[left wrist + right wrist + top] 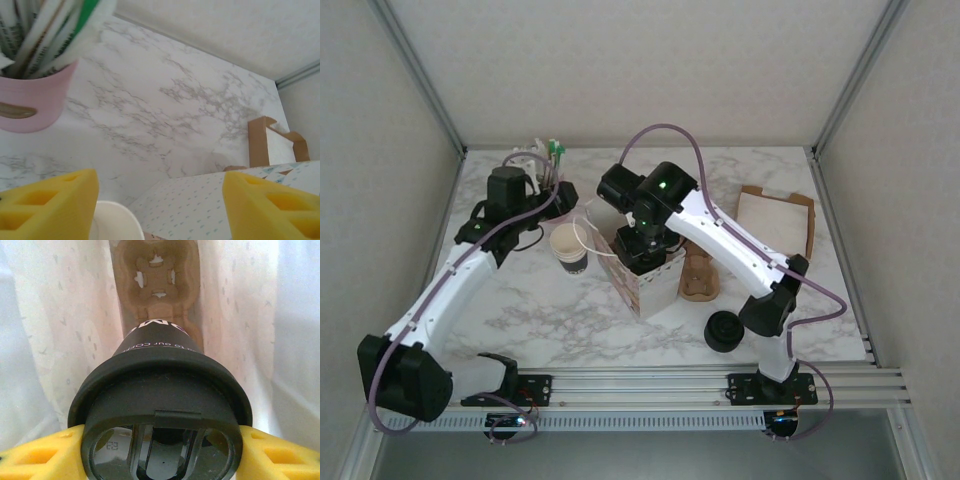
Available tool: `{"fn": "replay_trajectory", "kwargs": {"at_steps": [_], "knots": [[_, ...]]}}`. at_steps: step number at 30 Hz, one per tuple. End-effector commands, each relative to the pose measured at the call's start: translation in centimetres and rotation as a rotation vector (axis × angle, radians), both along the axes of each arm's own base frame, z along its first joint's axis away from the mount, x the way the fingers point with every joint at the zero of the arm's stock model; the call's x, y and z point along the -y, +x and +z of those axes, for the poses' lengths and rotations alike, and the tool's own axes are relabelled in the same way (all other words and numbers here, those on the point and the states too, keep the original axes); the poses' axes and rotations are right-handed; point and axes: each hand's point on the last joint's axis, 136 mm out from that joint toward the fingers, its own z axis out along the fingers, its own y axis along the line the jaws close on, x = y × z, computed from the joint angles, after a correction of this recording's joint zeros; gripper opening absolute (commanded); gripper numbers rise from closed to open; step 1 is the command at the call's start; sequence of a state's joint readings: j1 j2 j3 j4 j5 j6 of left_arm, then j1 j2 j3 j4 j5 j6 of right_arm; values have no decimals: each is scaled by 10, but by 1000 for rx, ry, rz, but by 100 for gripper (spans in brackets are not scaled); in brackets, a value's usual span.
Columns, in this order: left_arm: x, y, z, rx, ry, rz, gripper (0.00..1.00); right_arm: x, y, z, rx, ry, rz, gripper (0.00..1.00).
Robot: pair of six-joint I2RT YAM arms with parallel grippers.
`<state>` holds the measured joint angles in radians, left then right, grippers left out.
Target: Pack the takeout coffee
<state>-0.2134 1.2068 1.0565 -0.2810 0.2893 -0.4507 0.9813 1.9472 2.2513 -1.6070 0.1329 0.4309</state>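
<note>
- Takeout coffee [160, 390]: held between my right fingers [42, 452], down inside the white paper bag [55, 315]. It is above the brown cardboard holder [155, 270] at the bag's bottom; I cannot tell whether it touches the holder yet.
- I judge the takeout coffee fairly light, though I cannot see how full it is. The paper wall should dent under a hard squeeze. The black lid looks stiffer but smooth, and I think it could pop off.
- The best hold, I think, is the one I have: one finger on each side at the lid's rim, firm but not crushing.
- Right fingers: clamped on the lid's two sides.
- Right arm [740, 245]: it reaches in from its base toward the middle of the table [160, 100], with the wrist bent down into the bag's mouth.
- Left fingers [50, 205]: spread apart with nothing between them, hovering near the pink pot of sticks [30, 95].
- Left arm [450, 285]: stretched forward along the left side, with a lidless cup [568, 250] nearby.
</note>
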Motion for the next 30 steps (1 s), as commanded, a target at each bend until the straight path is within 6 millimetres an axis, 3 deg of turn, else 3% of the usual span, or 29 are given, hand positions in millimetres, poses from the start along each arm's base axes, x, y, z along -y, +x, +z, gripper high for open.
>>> {"fn": "replay_trajectory", "kwargs": {"at_steps": [1, 7, 13, 22, 30], "knots": [[-4, -13, 1, 4, -30, 18, 66, 37, -25, -9, -126, -164, -1, 64], [15, -45, -11, -31, -59, -46, 59, 39, -29, -18, -169, -184, -4, 64], [32, -63, -24, -59, -93, -82, 52, 45, -33, -23, -195, -200, -13, 65], [58, -55, -40, -82, -64, -126, 49, 53, -30, -27, -220, -212, -39, 65], [60, -47, -44, -80, -39, -120, 49, 48, -26, -40, -255, -235, -30, 65]]}}
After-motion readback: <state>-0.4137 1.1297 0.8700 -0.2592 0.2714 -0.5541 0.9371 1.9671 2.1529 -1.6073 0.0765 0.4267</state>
